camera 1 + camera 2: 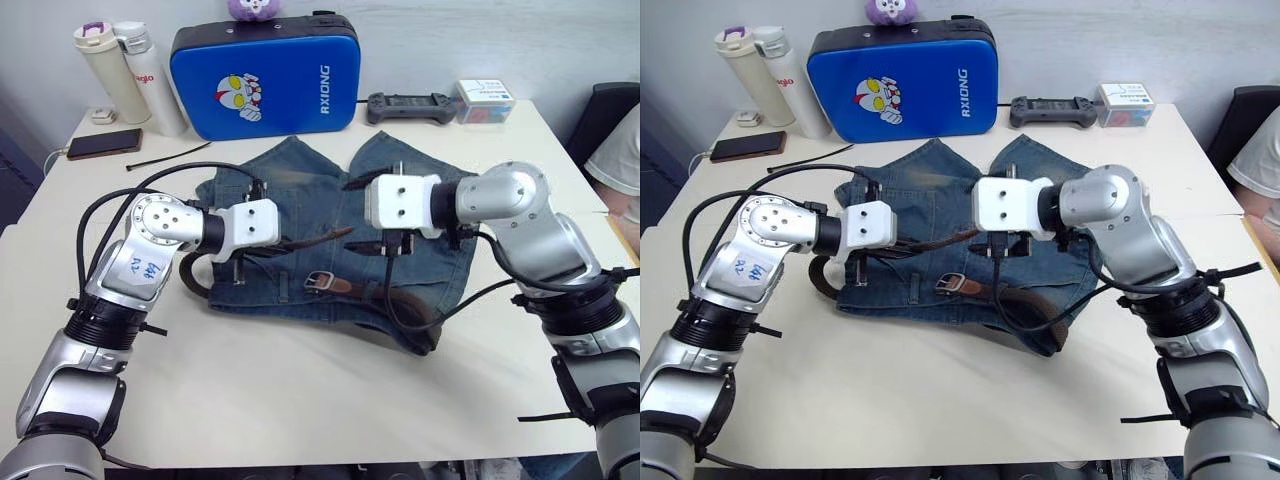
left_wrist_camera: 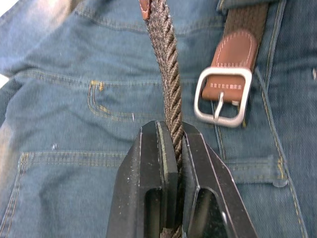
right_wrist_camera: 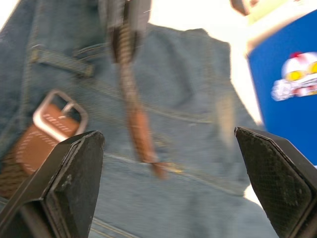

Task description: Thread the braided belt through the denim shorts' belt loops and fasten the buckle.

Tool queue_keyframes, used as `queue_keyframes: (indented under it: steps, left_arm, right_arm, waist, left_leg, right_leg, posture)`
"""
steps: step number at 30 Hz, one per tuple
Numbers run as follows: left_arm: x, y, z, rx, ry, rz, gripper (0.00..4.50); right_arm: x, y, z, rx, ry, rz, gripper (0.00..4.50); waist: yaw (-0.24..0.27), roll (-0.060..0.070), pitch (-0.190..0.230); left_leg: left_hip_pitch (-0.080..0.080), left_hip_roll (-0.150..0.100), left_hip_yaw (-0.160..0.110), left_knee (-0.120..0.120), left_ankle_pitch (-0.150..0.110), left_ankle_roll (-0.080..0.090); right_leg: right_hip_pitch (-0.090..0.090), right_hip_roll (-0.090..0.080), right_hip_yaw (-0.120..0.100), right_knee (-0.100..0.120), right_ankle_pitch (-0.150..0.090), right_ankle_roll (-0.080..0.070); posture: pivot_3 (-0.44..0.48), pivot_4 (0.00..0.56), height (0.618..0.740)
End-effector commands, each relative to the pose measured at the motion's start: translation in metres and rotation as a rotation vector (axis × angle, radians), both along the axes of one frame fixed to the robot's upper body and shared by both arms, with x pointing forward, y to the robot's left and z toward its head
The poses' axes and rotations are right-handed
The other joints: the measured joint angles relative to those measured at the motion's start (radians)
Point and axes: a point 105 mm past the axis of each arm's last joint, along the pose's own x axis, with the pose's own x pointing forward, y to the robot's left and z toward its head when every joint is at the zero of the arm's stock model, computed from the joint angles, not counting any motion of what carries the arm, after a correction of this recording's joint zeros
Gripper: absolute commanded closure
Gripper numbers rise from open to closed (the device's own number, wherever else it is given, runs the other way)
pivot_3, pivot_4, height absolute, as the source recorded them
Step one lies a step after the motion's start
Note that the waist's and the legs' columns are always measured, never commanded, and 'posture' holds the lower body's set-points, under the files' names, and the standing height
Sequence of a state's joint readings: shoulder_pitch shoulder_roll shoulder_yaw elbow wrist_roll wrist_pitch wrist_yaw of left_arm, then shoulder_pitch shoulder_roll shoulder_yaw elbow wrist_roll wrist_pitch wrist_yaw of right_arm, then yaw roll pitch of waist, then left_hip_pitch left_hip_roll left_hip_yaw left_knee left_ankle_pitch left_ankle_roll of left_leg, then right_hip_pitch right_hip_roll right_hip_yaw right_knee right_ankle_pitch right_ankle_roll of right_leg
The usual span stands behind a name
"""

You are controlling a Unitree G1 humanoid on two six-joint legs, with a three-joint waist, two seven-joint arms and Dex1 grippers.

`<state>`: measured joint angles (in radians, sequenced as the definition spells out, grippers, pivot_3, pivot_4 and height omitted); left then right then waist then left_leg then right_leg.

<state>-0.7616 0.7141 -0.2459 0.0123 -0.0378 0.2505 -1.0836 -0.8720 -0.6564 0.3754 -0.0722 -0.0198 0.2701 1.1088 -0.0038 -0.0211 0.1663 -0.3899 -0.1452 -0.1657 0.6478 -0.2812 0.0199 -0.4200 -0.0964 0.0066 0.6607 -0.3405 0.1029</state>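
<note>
The denim shorts lie flat on the white bench, in front of a blue hard case that stands at the back. The braided belt runs along the waistband near the front edge of the shorts, and it makes a loop past the edge on the robot's left side. The buckle rests on the denim near the middle of the waistband, its tan leather end still joined to it, and nothing is fastened in it.

The left end effector is clamped on the woven part of the belt, and the strap goes out from between its two black fingers toward its tan tip, which is lifted a little above the shorts. The right end effector hovers over the shorts close to this tip, with its fingers wide apart and holding nothing. One belt loop is seen on the waistband beside the buckle.
</note>
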Motion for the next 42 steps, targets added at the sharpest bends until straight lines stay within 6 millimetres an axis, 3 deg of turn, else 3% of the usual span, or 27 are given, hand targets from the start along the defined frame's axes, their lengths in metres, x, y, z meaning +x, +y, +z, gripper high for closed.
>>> queue_keyframes:
  steps: [1,4,7,8,9,14,16,19,22,24,31,34,37,39,42]
  left_arm:
    - [-0.004,-0.006,0.019,-0.013,-0.058,-0.023,4.5]
    - [-0.001,-0.002,0.017,0.003,-0.062,-0.006,4.5]
    - [0.002,0.001,0.016,-0.008,-0.058,0.025,4.5]
    - [0.003,0.002,0.016,-0.015,-0.056,0.034,4.5]
    - [0.004,0.003,0.017,-0.034,-0.049,0.051,4.5]
    - [0.008,0.017,0.029,-0.184,0.055,0.17,2.42]
    - [0.017,0.039,0.046,-0.379,0.184,0.382,1.5]
    - [0.014,0.064,0.053,-0.527,0.34,0.548,0.16]
    - [-0.01,0.086,0.071,-0.71,0.529,0.636,0.07]
    - [-0.026,0.102,0.071,-0.729,0.603,0.713,0.07]
    - [-0.05,0.114,0.074,-0.831,0.796,0.638,0.07]
    - [-0.072,0.087,0.064,-0.788,1.065,0.46,0.07]
    - [-0.084,0.061,0.044,-0.76,1.14,0.444,0.07]
    - [-0.082,0.044,0.032,-0.8,1.155,0.418,0.07]
    - [-0.063,0.026,0.019,-0.95,1.122,0.482,0.07]
  right_arm:
    - [-0.002,0.004,0.006,0.034,-0.015,0.036,1.22]
    - [-0.002,0.006,0.01,0.058,-0.013,0.047,2.53]
    - [-0.002,0.004,0.014,0.075,-0.01,0.05,4.16]
    - [-0.003,0.004,0.014,0.077,-0.009,0.051,4.44]
    - [-0.003,0.004,0.014,0.081,-0.006,0.05,4.44]
    - [-0.001,0.004,0.014,0.095,-0.003,0.042,4.5]
    - [0.004,0.004,0.011,0.101,-0.025,0.024,4.5]
    - [0.013,0.003,0.01,0.107,-0.097,-0.002,4.5]
    - [0.018,0.0,0.0,0.066,-0.136,0.004,4.5]
    - [0.019,0.001,-0.004,0.053,-0.16,0.024,4.5]
    - [0.021,0.011,-0.002,0.055,-0.29,0.095,4.5]
    - [0.017,0.019,0.01,0.069,-0.559,0.177,4.5]
    - [0.01,0.025,0.014,0.095,-0.674,0.239,4.5]
    - [0.007,0.03,0.017,0.119,-0.73,0.266,4.5]
    - [0.002,0.034,0.023,0.156,-0.773,0.282,4.5]
  waist:
    - [0.0,0.0,0.0]
    - [0.0,0.0,0.0]
    - [0.001,0.0,0.0]
    - [0.001,0.0,0.0]
    - [0.001,0.0,0.0]
    - [-0.001,0.0,0.0]
    - [-0.003,0.0,0.0]
    - [-0.008,-0.001,0.0]
    - [-0.018,-0.001,0.0]
    - [-0.026,-0.001,0.001]
    - [-0.032,-0.001,0.001]
    - [-0.033,-0.001,0.001]
    - [-0.031,-0.001,0.001]
    - [-0.028,-0.001,0.001]
    - [-0.025,-0.001,0.001]
  left_leg:
    - [0.0,0.0,0.0,0.0,0.0,0.0]
    - [0.0,0.0,0.001,0.0,0.0,0.0]
    - [-0.001,0.0,0.001,0.0,0.0,0.0]
    - [-0.001,0.0,0.001,0.0,0.0,0.0]
    - [-0.001,0.0,0.001,0.0,0.0,0.0]
    - [-0.002,0.0,0.002,0.0,0.0,0.0]
    - [-0.002,0.0,0.002,0.0,0.0,0.0]
    - [-0.002,0.0,0.002,0.0,0.0,0.0]
    - [-0.003,0.0,0.003,0.0,0.0,0.0]
    - [-0.003,0.0,0.003,0.001,0.0,0.0]
    - [-0.001,0.002,0.003,0.001,-0.001,-0.002]
    - [-0.001,0.002,0.003,0.001,-0.001,-0.002]
    - [0.001,0.002,0.003,0.001,-0.001,-0.002]
    - [0.002,0.002,0.005,0.001,-0.001,-0.002]
    - [0.003,0.001,0.008,0.002,-0.001,-0.002]
  right_leg:
    - [-0.001,0.0,0.0,0.0,0.0,0.0]
    - [-0.001,0.0,0.001,0.001,0.0,0.0]
    - [-0.002,0.0,0.001,0.001,0.0,0.0]
    - [-0.002,0.0,0.001,0.001,0.0,0.0]
    - [-0.002,0.0,0.001,0.001,0.0,0.0]
    - [-0.004,0.0,0.002,0.002,0.0,0.0]
    - [-0.005,0.001,0.002,0.002,0.0,0.0]
    - [-0.006,0.001,0.003,0.004,0.0,0.0]
    - [-0.007,0.001,0.003,0.009,0.0,0.0]
    - [-0.007,0.001,0.002,0.009,0.0,0.0]
    - [-0.007,0.001,0.003,0.01,0.0,0.0]
    - [-0.007,0.001,0.004,0.013,0.0,0.0]
    - [-0.007,0.001,0.006,0.014,0.0,0.0]
    - [-0.007,0.002,0.008,0.014,0.0,0.0]
    - [-0.007,0.003,0.011,0.012,0.0,-0.001]
  posture:
    - [0.0,0.15,0.74]
    - [0.0,0.15,0.74]
    - [0.0,0.15,0.74]
    - [0.0,0.15,0.74]
    - [0.0,0.15,0.74]
    - [0.0,0.15,0.74]
    - [0.0,0.15,0.74]
    - [0.0,0.15,0.74]
    - [0.0,0.15,0.74]
    - [0.0,0.15,0.74]
    - [0.0,0.15,0.74]
    - [0.0,0.15,0.74]
    - [0.0,0.15,0.74]
    - [0.0,0.15,0.74]
    - [0.0,0.15,0.74]
